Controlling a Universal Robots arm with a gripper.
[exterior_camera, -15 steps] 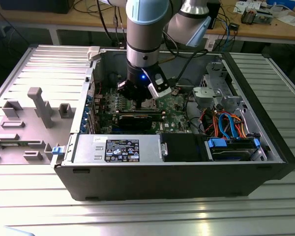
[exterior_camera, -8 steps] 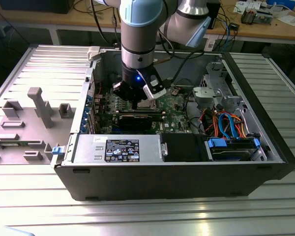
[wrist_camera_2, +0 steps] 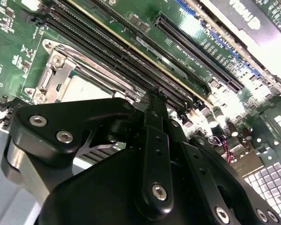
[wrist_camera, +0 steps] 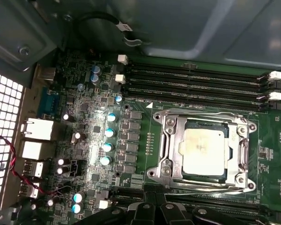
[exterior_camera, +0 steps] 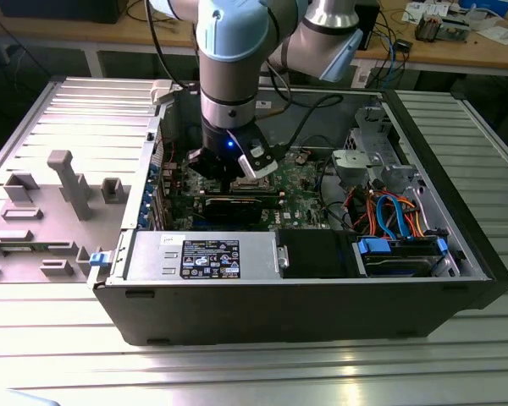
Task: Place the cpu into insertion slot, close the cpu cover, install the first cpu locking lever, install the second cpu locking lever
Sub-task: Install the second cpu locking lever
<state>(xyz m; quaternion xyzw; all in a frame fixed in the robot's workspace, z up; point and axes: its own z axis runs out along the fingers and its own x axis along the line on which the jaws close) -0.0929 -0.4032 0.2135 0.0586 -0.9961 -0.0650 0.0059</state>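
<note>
1. The gripper (wrist_camera_2: 152,101) sat nearest the lens; its jaws stood shut on nothing.
2. Just beyond its tip, the cpu (wrist_camera: 205,151) lay seated in the insertion slot (wrist_camera: 189,125).
3. The cpu cover (wrist_camera: 171,145) framed it, apparently down; pressing squarely would likely seat it well.

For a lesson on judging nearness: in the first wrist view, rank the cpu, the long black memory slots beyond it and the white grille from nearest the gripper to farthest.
1. The cpu, seated in the insertion slot, just beyond the gripper.
2. The long black memory slots, past the cpu.
3. The white grille, off at the case's edge.
</note>
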